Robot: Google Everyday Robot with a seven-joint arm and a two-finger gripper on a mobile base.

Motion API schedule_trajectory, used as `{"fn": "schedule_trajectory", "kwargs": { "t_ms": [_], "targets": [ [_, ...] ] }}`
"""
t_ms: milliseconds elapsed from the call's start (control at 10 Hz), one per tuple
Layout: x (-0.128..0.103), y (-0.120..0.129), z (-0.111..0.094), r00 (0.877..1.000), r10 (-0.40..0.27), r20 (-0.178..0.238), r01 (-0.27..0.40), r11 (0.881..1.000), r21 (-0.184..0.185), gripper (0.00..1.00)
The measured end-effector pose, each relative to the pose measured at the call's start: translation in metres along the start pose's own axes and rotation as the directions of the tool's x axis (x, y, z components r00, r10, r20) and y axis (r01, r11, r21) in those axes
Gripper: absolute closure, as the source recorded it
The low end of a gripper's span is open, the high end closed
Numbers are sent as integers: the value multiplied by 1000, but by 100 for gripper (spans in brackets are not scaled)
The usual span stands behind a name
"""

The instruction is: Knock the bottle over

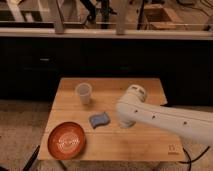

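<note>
The bottle cannot be picked out in the camera view; if it is on the table, it lies behind the robot's arm, and its place and posture cannot be told.

The wooden table point(150, 86) fills the middle and lower part of the frame. A translucent white cup point(84, 93) stands upright on its upper left part, apart from everything else. Below and to the right of the cup, near the middle of the table, a blue sponge point(99, 119) lies flat. At the lower left corner of the table sits a round red-orange plate point(66, 140), close to the front edge and well apart from the cup.

The white arm point(165, 120) comes in from the lower right edge of the frame and runs up and to the left across the right half of the table, ending in a rounded joint just right of centre. The gripper point(124, 123) is at the lower tip of that joint, low over the tabletop and just to the right of the sponge. It is almost wholly covered by the arm, but it is closed; whether it is holding anything cannot be told.

Behind the table, a dark cabinet front point(45, 60) spans the frame, with a pale ledge above it. A cardboard box point(156, 13) sits in the upper right of the frame. Speckled floor point(20, 130) shows to the left of the table.
</note>
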State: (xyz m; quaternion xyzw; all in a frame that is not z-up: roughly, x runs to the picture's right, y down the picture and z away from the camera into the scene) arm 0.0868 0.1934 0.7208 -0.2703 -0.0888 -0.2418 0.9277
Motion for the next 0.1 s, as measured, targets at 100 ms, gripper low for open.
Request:
{"fn": "schedule_trajectory", "kwargs": {
  "t_ms": [100],
  "targets": [
    [-2,-3,3,1000,-7,-1,7,1000,1,100]
  ]
}}
